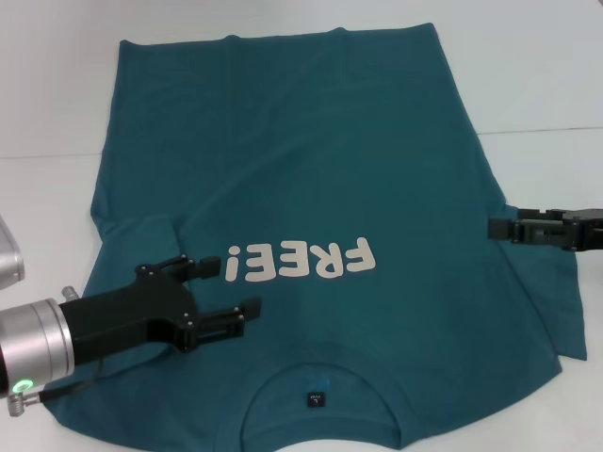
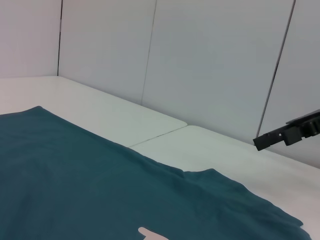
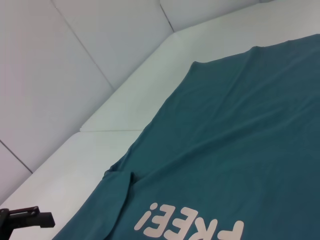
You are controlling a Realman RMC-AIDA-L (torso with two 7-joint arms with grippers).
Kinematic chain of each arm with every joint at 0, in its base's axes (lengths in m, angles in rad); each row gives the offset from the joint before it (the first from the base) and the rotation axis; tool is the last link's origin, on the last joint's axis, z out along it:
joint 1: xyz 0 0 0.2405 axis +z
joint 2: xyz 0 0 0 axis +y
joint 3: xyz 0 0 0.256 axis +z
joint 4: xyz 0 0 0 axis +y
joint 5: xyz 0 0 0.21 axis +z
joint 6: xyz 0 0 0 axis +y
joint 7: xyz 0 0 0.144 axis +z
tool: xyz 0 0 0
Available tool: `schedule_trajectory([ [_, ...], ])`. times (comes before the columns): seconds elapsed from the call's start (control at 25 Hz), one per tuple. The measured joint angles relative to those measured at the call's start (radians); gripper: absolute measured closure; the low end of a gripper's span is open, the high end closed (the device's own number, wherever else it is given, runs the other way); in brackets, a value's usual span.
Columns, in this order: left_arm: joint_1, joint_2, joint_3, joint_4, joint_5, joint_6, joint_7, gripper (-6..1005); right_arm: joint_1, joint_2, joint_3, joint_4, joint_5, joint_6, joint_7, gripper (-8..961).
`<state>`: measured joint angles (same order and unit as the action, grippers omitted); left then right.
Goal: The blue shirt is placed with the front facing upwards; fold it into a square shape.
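Note:
The blue shirt (image 1: 311, 160) lies spread on the white table (image 1: 528, 75) with its front up. Its off-white "FREE!" print (image 1: 301, 261) sits mid-chest, and the round neck with its dark label (image 1: 315, 399) is at the near edge. The sleeve on my left (image 1: 141, 235) is folded in over the body, while the sleeve on my right (image 1: 556, 301) lies spread out. My left gripper (image 1: 226, 290) hovers open over the chest beside the print, with nothing between its fingers. My right gripper (image 1: 497, 228) is at the shirt's right side edge, by the armpit. It also shows in the left wrist view as the right gripper (image 2: 260, 142).
The table has a seam (image 1: 537, 132) running across on the right. Bare white tabletop surrounds the shirt on the far, left and right sides. Pale wall panels (image 2: 200, 60) stand behind the table. A grey metal object (image 1: 8, 254) pokes in at the left edge.

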<state>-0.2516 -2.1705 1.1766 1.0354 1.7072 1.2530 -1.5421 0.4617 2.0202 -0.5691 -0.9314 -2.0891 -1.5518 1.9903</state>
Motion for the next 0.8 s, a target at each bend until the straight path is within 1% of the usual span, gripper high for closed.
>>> schedule_trajectory([
  [0.8,-0.001,0.000,0.000,0.000,0.000,0.002,0.000,159,-0.009,0.000,0.021,-0.011,-0.004,0.013,0.013,30],
])
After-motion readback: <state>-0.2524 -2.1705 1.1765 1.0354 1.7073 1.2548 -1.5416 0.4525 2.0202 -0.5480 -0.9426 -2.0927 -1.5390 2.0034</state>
